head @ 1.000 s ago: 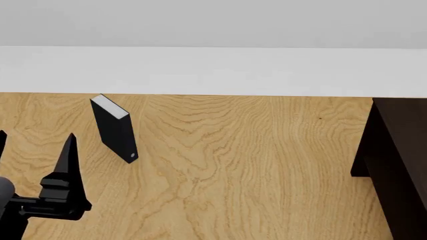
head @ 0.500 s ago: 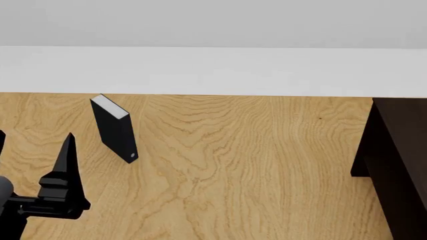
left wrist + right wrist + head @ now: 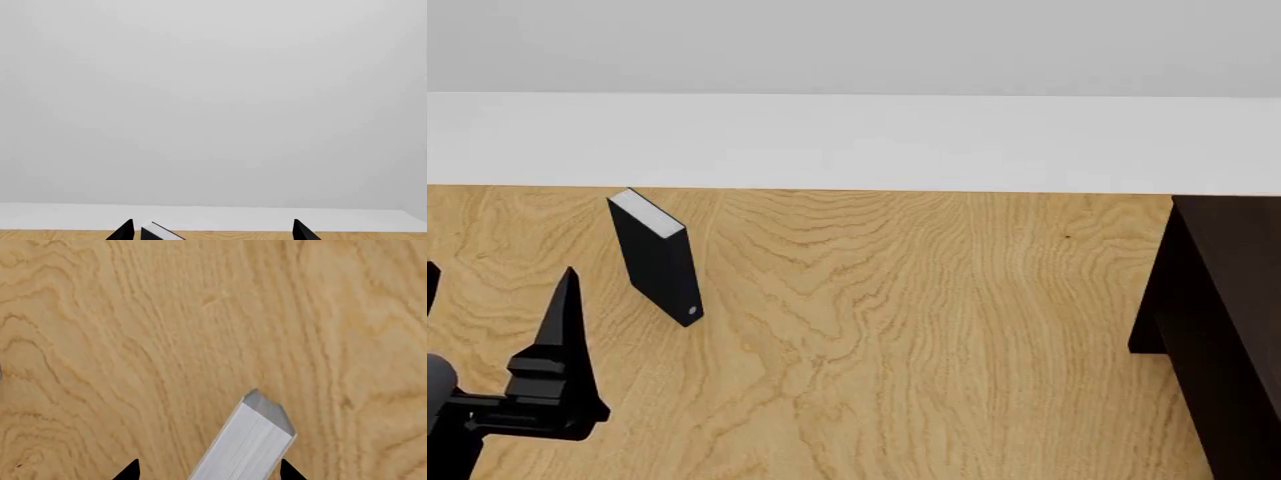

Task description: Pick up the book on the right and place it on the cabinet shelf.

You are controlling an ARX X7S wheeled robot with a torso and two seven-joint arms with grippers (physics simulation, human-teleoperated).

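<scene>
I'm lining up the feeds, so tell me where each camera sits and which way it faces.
Head: high, looking down at table, black book, cabinet; left fingers show.
Left wrist: level toward the wall; left fingers show.
Right wrist: straight down at grey book between right fingers.
Shared: head and left wrist both see the black book.

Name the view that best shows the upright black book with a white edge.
Head view: the black white-edged book shows whole, standing upright. Left wrist catches only its top corner; right wrist misses it.
</scene>
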